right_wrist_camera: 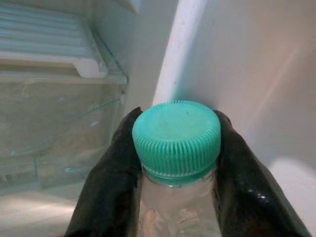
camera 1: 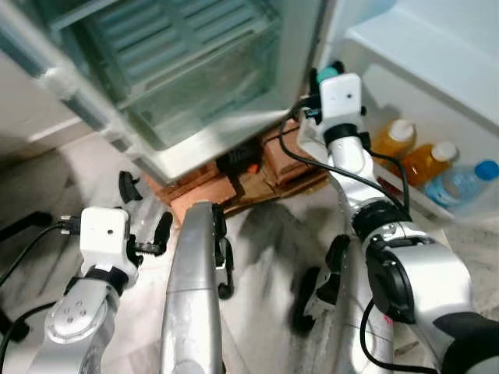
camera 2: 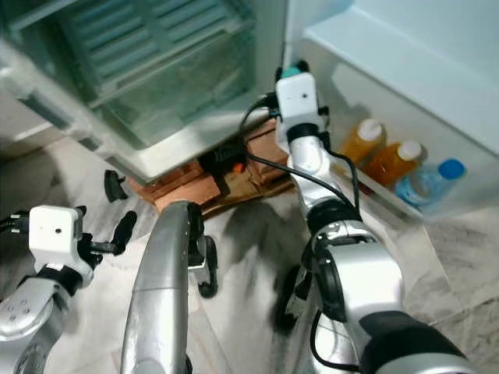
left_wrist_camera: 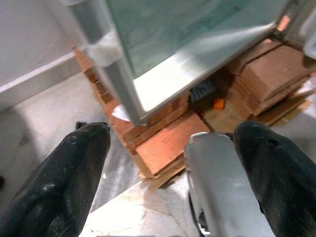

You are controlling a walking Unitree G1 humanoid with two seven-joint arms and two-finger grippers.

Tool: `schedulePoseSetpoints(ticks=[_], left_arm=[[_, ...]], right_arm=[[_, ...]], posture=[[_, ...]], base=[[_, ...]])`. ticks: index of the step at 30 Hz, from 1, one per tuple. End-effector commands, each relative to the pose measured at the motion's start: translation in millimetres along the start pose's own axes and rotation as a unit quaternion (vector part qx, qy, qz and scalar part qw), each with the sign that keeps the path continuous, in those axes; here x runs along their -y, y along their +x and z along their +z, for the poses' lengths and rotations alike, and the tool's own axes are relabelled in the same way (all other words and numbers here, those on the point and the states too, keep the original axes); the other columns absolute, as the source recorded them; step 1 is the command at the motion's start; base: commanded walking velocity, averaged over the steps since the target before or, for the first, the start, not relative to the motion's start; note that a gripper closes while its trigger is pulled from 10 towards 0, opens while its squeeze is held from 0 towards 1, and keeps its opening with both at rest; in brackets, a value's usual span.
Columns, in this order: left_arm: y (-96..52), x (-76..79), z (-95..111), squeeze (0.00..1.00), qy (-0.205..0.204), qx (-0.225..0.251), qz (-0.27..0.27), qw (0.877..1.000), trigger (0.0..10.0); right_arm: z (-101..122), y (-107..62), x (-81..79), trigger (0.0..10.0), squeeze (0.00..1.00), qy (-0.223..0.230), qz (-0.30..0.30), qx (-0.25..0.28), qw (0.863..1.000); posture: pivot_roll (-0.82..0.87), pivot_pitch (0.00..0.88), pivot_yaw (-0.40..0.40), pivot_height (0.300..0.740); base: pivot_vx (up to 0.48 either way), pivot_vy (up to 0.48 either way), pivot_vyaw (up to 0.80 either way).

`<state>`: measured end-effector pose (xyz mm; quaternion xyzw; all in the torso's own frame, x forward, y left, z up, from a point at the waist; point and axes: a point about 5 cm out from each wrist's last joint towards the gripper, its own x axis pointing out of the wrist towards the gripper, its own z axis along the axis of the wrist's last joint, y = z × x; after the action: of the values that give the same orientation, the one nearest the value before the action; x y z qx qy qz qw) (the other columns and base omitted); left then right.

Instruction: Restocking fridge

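My right gripper (right_wrist_camera: 173, 163) is shut on the neck of a clear bottle (right_wrist_camera: 175, 212) with a teal cap (right_wrist_camera: 176, 134). It holds the bottle up at the fridge's open front, by the inner edge of the door; the teal cap (camera 1: 327, 74) pokes out past the white wrist. On the door shelf (camera 1: 405, 199) to the right stand two orange juice bottles (camera 1: 392, 140) (camera 1: 430, 161) and a water bottle with a blue cap (camera 1: 461, 182). My left gripper (camera 1: 144, 210) is low on the left above the floor, open and holding nothing.
The fridge's clear bottom drawer (camera 1: 203, 86) lies ahead at upper left. The fridge stands on bricks and cardboard (camera 1: 234, 187). A silver robot limb (camera 1: 191, 288) rises in the middle foreground. Marble floor (camera 1: 265, 257) spreads below.
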<state>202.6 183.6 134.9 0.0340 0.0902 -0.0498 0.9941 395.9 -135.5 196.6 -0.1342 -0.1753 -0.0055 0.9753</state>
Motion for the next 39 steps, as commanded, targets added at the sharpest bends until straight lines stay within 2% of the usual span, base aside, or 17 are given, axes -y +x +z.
schedulePoseSetpoints(ticks=[1, 6, 8, 12, 16, 19, 21, 24, 25, 31, 36, 39], left_arm=[[-0.4, -2.7, -6.7, 0.0, 0.005, -0.014, 0.007, 1.0, 10.0], [8.4, -3.4, -4.9, 0.0, 0.006, -0.008, 0.001, 1.0, 10.0], [13.1, -3.8, -3.5, 0.0, 0.008, -0.003, -0.001, 1.0, 10.0], [14.6, -1.5, -2.2, 0.0, 0.008, 0.001, -0.004, 1.0, 10.0], [18.4, 2.5, -1.9, 0.0, 0.007, 0.006, -0.007, 1.0, 10.0], [19.7, 3.0, -2.2, 0.0, 0.007, 0.007, -0.008, 1.0, 10.0], [24.5, 2.8, -1.5, 0.0, 0.009, 0.013, -0.01, 1.0, 10.0], [26.9, 2.3, -1.1, 0.0, 0.01, 0.015, -0.009, 1.0, 10.0], [30.0, 1.9, -1.9, 0.0, 0.01, 0.016, -0.009, 1.0, 10.0], [33.7, 5.1, -5.4, 0.0, 0.008, 0.017, -0.013, 1.0, 10.0], [41.8, 10.7, -6.5, 0.0, 0.002, 0.027, -0.017, 0.999, 10.0], [46.6, 11.2, -6.5, 0.0, 0.0, 0.031, -0.016, 0.999, 10.0]], right_arm=[[-51.1, -26.3, 29.9, 10.0, 1.0, 0.054, -0.094, -0.137, 0.985], [-49.1, -23.8, 38.4, 10.0, 1.0, 0.055, -0.1, -0.134, 0.984], [-43.6, -19.4, 46.3, 10.0, 1.0, 0.04, -0.111, -0.122, 0.986], [-39.5, -16.6, 53.2, 10.0, 1.0, 0.031, -0.121, -0.111, 0.986], [-37.5, -15.9, 67.8, 10.0, 1.0, 0.017, -0.153, -0.107, 0.982], [-37.2, -16.0, 70.5, 10.0, 1.0, 0.013, -0.156, -0.105, 0.982], [-36.2, -15.4, 80.5, 10.0, 1.0, -0.024, -0.179, -0.111, 0.977], [-34.3, -14.3, 86.7, 10.0, 1.0, -0.037, -0.191, -0.111, 0.975], [-28.7, -10.7, 94.2, 10.0, 1.0, -0.047, -0.202, -0.104, 0.973], [-10.6, 1.0, 96.1, 10.0, 1.0, -0.046, -0.183, -0.062, 0.98], [14.2, 16.0, 90.4, 10.0, 1.0, -0.086, -0.139, -0.009, 0.986], [22.2, 20.4, 87.7, 10.0, 1.0, -0.089, -0.125, 0.008, 0.988]], posture=[[0.26, 0.427, 0.086, 0.559], [0.26, 0.403, 0.093, 0.559], [0.25, 0.388, 0.099, 0.559], [0.25, 0.383, 0.1, 0.559], [0.25, 0.363, 0.098, 0.559], [0.25, 0.361, 0.098, 0.559], [0.24, 0.348, 0.097, 0.559], [0.24, 0.344, 0.097, 0.559], [0.23, 0.331, 0.096, 0.559], [0.21, 0.312, 0.091, 0.559], [0.19, 0.288, 0.077, 0.559], [0.17, 0.265, 0.069, 0.559]], base=[[0.0, 0.0, 0.0], [0.0, 0.0, 0.0], [0.0, 0.0, 0.0], [0.0, 0.0, 0.0], [0.0, 0.0, 0.0], [0.0, 0.0, 0.0], [0.0, 0.0, 0.0], [0.0, 0.0, 0.0], [0.0, 0.0, 0.0], [0.0, 0.0, 0.0], [0.0, 0.0, 0.0], [0.0, 0.0, 0.0]])
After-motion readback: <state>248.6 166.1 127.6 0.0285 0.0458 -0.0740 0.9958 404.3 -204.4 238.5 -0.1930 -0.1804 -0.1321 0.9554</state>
